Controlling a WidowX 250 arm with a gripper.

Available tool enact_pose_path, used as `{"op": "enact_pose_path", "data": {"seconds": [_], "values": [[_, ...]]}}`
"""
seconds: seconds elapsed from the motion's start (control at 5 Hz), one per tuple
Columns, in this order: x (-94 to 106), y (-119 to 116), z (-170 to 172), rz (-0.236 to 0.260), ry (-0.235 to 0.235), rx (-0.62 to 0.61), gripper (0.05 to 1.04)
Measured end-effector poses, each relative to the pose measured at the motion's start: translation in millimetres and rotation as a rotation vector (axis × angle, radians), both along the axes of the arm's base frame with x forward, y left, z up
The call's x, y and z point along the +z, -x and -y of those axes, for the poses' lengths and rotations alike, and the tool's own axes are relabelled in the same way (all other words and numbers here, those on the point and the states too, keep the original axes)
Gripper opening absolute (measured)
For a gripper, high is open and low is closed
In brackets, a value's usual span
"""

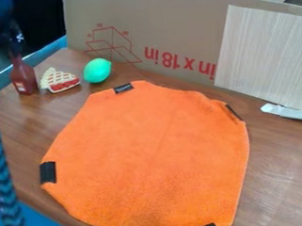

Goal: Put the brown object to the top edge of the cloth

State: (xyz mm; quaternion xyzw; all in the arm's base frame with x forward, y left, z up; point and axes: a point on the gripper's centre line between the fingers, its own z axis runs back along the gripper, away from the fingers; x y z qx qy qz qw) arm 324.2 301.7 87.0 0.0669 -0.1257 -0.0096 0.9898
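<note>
Four strips of black tape (pixel 48 172) sit along the rim of an orange cloth (pixel 149 148): one on the left edge, one at the upper left, one at the upper right and one at the bottom, towards the right. The cloth lies on a wood-grain table (pixel 275 166), its outline uneven. The reddish-brown bottle (pixel 24 79) stands upright on the table at the left, off the cloth and beyond its upper-left edge; low on it is a small pale label, too small to read. The black gripper (pixel 16 41) hangs at the upper left, by the top of the bottle; whether its jaws are wide, narrow or closed around the neck, I cannot tell. Just right of the bottle lies a toy pie slice (pixel 62 82) with a pale lattice top and red filling, and next along is a green toy lime (pixel 98 70), near the cloth's upper edge. Behind stands a cardboard panel (pixel 175 24) bearing large red lettering, upside down, and a red line drawing of an open box. A pale wood-grain board (pixel 264 55) leans before its right part, with a white strip (pixel 287 111) on the table near the board's foot.
</note>
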Motion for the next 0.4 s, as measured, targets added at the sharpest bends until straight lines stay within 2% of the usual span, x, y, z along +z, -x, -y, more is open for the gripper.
{"op": "enact_pose_path", "data": {"seconds": [0.2,0.4], "values": [[-8.8,-3.8,0.4,-0.017,0.0,0.005,0.948],[-13.6,-4.8,-2.3,-0.018,-0.01,0.018,0.663]]}}
